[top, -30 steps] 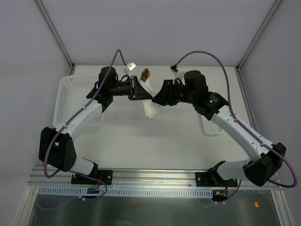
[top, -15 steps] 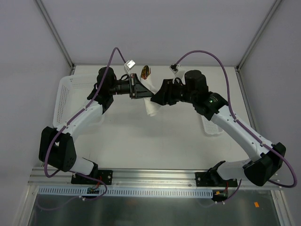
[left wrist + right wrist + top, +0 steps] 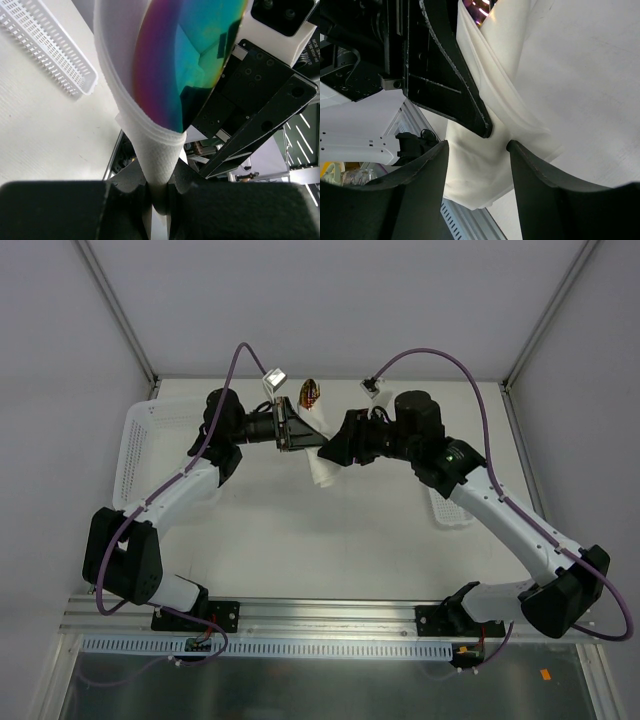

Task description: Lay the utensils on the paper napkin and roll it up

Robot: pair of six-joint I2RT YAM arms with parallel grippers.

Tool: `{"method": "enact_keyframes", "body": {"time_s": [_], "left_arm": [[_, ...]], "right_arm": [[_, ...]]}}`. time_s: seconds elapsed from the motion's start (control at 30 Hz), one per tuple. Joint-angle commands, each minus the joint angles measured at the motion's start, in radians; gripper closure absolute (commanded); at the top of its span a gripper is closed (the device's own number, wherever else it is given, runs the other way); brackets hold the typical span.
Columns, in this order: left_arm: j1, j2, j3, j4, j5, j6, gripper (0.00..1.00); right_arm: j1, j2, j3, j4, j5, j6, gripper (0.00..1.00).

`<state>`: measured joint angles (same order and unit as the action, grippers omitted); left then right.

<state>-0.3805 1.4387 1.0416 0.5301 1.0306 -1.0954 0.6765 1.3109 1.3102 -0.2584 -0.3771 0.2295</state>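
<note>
The paper napkin [image 3: 150, 135] is rolled into a white cone around a spoon, whose shiny iridescent bowl [image 3: 190, 55] sticks out of the top. My left gripper [image 3: 162, 192] is shut on the cone's narrow lower end. From above, the spoon bowl [image 3: 311, 393] shows over the left gripper [image 3: 300, 430], and the napkin's loose tail [image 3: 322, 468] hangs toward the table. My right gripper [image 3: 476, 146] is open, with its fingers on either side of the napkin tail [image 3: 480, 175]. The left gripper's dark finger [image 3: 455, 85] is just ahead of it.
One white perforated basket [image 3: 140, 445] stands at the table's left edge. Another basket [image 3: 447, 510] lies partly under the right arm and shows again as the basket in the left wrist view. Both arms meet over the table's far middle.
The right gripper's jaws have spread wider around the napkin tail. The left gripper, with the napkin and spoon, has turned and shifted slightly left, and the spoon bowl sits a little higher.
</note>
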Motion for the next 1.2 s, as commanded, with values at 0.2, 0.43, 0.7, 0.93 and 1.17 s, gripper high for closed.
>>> {"method": "enact_keyframes", "body": {"time_s": [0.2,0.43,0.7,0.93,1.17], "left_arm": [[-0.017,-0.017,-0.014,0.263,0.059,-0.132,1.00],[-0.020,-0.009,-0.029,0.327,0.062,-0.172,1.00],[-0.023,-0.004,-0.025,0.350,0.059,-0.181,1.00],[-0.023,0.003,-0.015,0.349,0.056,-0.166,1.00],[-0.023,-0.009,0.011,0.248,0.045,-0.080,1.00]], "right_arm": [[-0.003,-0.013,-0.068,0.093,-0.072,0.048,0.44],[-0.008,-0.032,-0.104,0.113,-0.072,0.059,0.44],[-0.008,-0.032,-0.135,0.195,-0.154,0.106,0.51],[-0.015,-0.027,-0.186,0.314,-0.235,0.171,0.70],[-0.046,-0.036,-0.232,0.404,-0.292,0.226,1.00]]}}
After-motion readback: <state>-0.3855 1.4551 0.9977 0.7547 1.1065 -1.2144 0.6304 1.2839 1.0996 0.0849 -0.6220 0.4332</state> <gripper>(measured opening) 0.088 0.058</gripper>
